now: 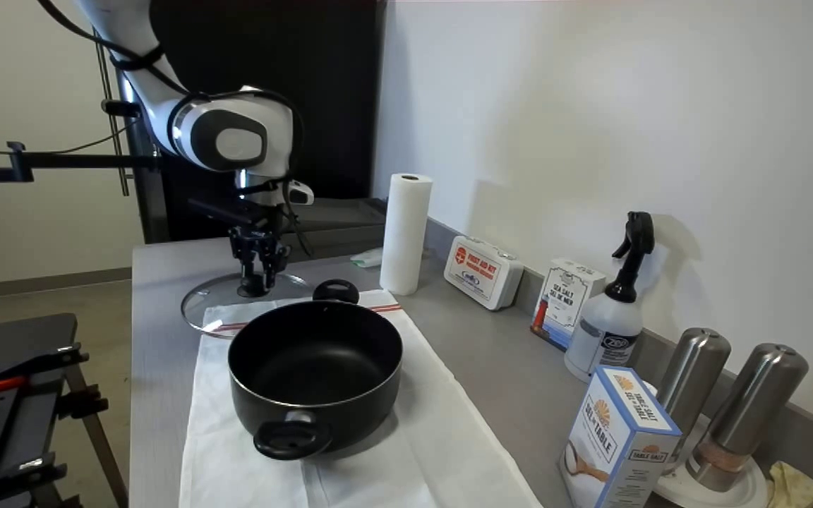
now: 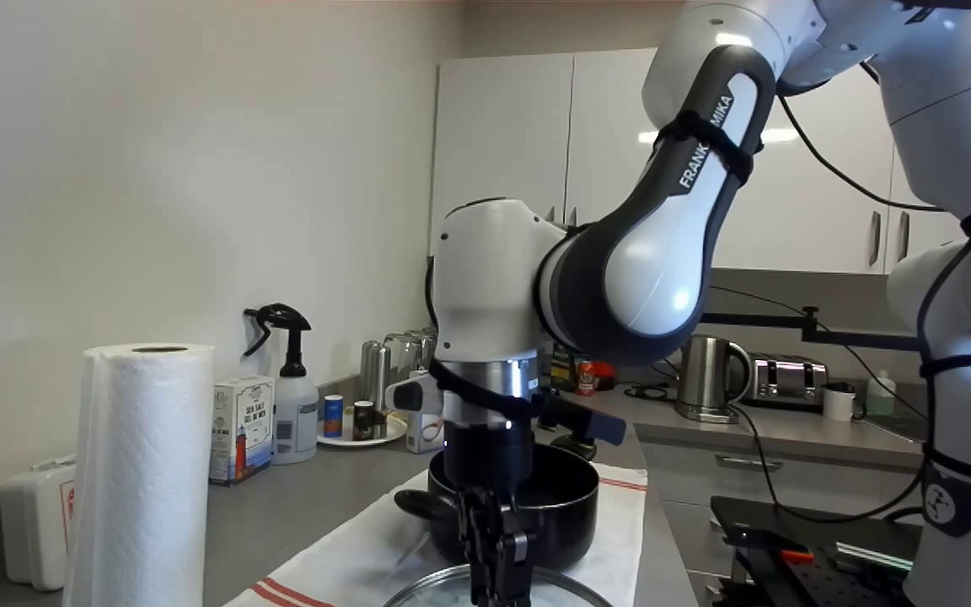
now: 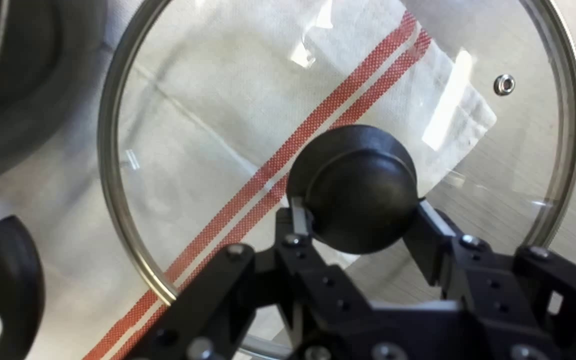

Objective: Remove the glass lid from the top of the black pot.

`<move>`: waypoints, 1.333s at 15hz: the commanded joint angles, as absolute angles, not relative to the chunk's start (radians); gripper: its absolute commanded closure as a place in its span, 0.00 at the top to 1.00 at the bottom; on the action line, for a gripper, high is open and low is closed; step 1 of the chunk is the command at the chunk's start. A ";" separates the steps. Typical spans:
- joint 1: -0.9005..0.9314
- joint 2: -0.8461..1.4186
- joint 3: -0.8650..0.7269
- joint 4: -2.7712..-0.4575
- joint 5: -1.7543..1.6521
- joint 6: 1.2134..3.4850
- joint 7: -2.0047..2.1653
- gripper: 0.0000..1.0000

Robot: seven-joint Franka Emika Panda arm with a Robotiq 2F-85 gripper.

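Observation:
The black pot (image 1: 311, 402) stands uncovered on a white towel; it also shows behind the gripper in an exterior view (image 2: 565, 535) and at the upper left of the wrist view (image 3: 33, 115). The glass lid (image 1: 203, 305) is beside the pot, level, over the towel's striped end and the bare counter. Its rim shows in an exterior view (image 2: 418, 588), and it fills much of the wrist view (image 3: 208, 130). My gripper (image 3: 360, 207) has its fingers against both sides of the lid's dark knob (image 3: 368, 195), shut on it. I cannot tell whether the lid touches the counter.
A paper towel roll (image 1: 406, 236) stands near the lid. A first aid kit (image 1: 483, 274), a sea salt box (image 1: 565, 303), a spray bottle (image 1: 607, 324), a table salt box (image 1: 618, 444) and steel canisters (image 1: 745, 416) line the wall. The white towel (image 1: 442, 437) lies under the pot.

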State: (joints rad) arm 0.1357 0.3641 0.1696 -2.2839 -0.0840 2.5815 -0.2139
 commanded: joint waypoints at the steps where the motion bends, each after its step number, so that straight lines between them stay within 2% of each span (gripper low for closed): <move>1: 0.129 0.440 0.162 -2.240 -0.103 2.643 -0.233 0.24; 11: 0.120 0.487 0.167 -2.221 -0.128 2.665 -0.260 0.24; 12: 0.117 0.482 0.169 -2.224 -0.124 2.662 -0.265 0.74; 13: 0.113 0.478 0.172 -2.226 -0.121 2.659 -0.271 0.76; 16: 0.097 0.439 0.190 -2.242 -0.104 2.630 -0.299 0.96; 20: 0.055 0.334 0.235 -2.282 -0.059 2.584 -0.354 1.00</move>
State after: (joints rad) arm 0.0939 0.4328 0.1921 -2.2437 -0.1048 2.6431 -0.2955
